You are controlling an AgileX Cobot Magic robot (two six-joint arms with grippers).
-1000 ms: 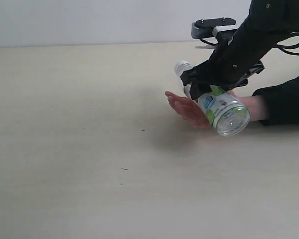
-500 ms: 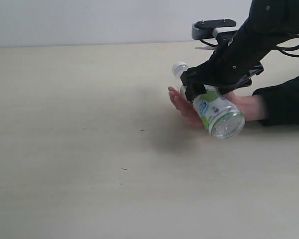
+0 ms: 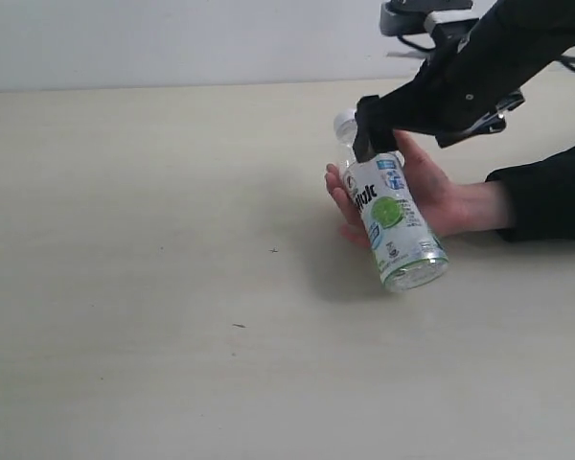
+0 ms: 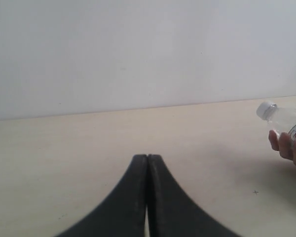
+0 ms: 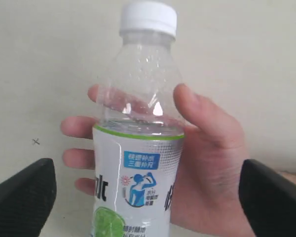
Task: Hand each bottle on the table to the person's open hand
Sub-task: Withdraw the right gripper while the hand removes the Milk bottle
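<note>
Since half a second ago the right gripper [image 3: 376, 134] has lifted off toward 1 o'clock. The green-white bottle [image 3: 388, 216] has swung round so that its label faces up, where before its base faced the camera. It now lies in the person's hand [image 3: 441, 196], at about 2 o'clock from the middle of the desk [image 3: 153, 287], with its white cap [image 3: 344, 122] toward 11 o'clock and its base toward 5 o'clock.

The right wrist view shows the thumb [image 5: 197, 113] and fingers [image 5: 79, 127] curled round the clear shoulder. It also shows the right gripper released, its jaws standing wide on either side and touching nothing. The left gripper [image 4: 147, 168] is clenched on nothing, high over bare desk well off toward 9 o'clock.

This handover looks done.

A bottle like this should be light, its thin wall likely to give under a hard squeeze, and its smooth label film likely slippery. The better hold is probably the ribbed shoulder or the stiff neck below the cap.
</note>
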